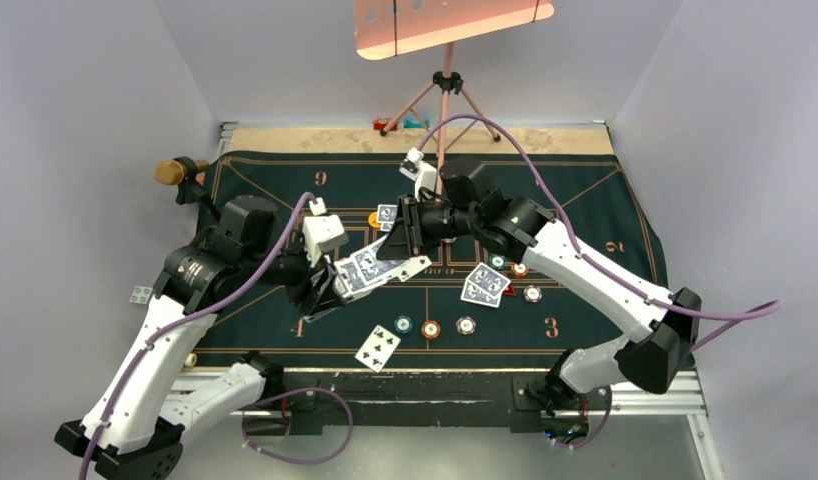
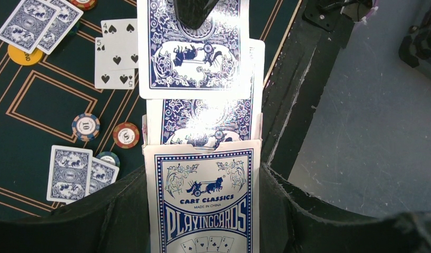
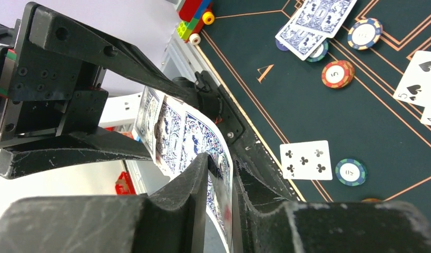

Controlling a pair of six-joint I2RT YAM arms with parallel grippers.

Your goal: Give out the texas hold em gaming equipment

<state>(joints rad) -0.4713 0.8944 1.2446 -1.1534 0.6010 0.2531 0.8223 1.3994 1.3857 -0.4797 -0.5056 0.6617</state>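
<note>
The left gripper [image 2: 202, 182] clamps the card box [image 2: 203, 221], right gripper [image 3: 219, 174] pinches a card [image 2: 195, 58] poking out its top; mat [image 2: 45, 105] edge runs just beside the box.

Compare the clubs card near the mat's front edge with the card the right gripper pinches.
The clubs card lies face up; the pinched card shows its blue back. The clubs card rests flat on the mat, untouched; the pinched card is held in the air, bent, by the right gripper near the card box. Both are playing cards.
</note>
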